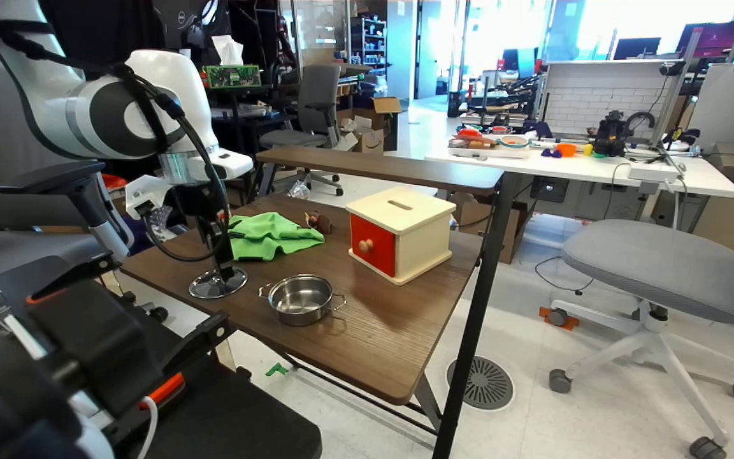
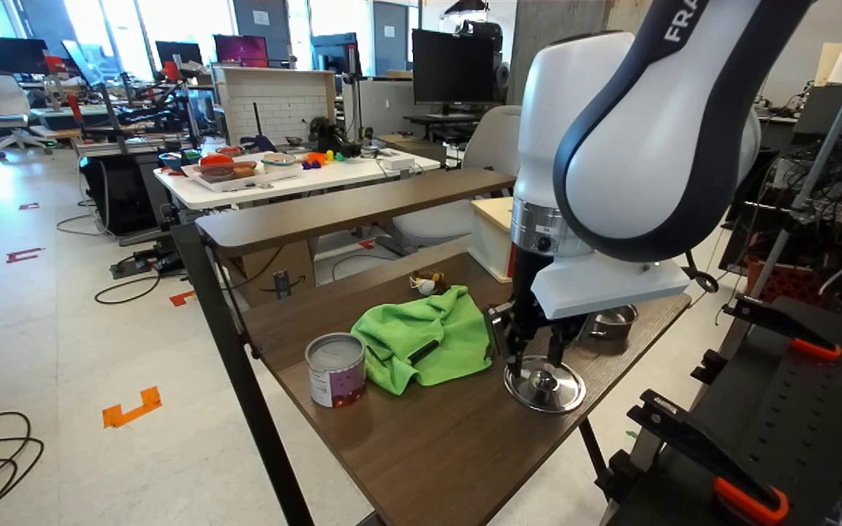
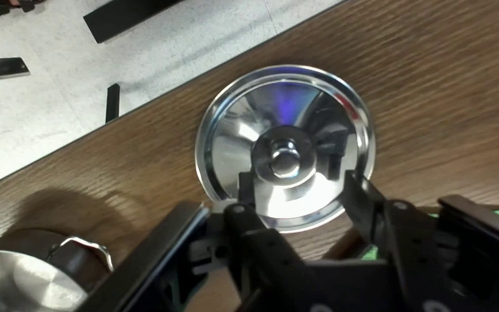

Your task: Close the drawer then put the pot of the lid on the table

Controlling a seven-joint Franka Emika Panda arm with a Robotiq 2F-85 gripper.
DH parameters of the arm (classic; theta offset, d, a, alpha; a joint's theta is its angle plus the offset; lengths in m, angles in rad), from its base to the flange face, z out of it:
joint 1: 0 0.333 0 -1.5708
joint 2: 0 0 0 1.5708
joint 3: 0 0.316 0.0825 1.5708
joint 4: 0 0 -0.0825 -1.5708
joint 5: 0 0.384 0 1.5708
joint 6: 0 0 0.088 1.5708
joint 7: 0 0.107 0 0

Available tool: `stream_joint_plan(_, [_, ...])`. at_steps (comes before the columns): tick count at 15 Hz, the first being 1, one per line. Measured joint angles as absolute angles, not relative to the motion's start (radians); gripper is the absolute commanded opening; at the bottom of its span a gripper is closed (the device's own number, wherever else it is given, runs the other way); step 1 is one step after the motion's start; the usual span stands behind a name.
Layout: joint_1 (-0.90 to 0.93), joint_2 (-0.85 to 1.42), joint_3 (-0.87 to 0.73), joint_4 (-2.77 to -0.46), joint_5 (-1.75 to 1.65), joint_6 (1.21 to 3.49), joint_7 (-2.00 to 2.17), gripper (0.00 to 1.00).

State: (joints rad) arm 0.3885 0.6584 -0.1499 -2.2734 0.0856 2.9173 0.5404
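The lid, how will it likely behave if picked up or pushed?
The lid looks like shiny metal, probably stiff. Its smooth, rounded knob might slip if gripped loosely. Lying flat, the lid seems likelier to slide than roll.

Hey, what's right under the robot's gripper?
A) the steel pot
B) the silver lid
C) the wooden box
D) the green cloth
B, because the wrist view shows the gripper reaching over the silver lid, its fingertips apart.
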Motion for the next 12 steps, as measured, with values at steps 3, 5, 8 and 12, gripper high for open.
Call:
stream_joint_plan(3, [0.390,0.598,-0.130,-2.327,0.100,2.962,0.541,1.00])
stream_joint_plan(5, [0.359,0.518,-0.076,-2.398,0.145,2.994,0.539,0.99])
stream_joint_plan(8, [0.357,0.497,-0.072,-2.413,0.147,2.992,0.538,1.00])
stream_joint_plan(12, [0.357,0.520,-0.075,-2.403,0.147,2.992,0.538,1.00])
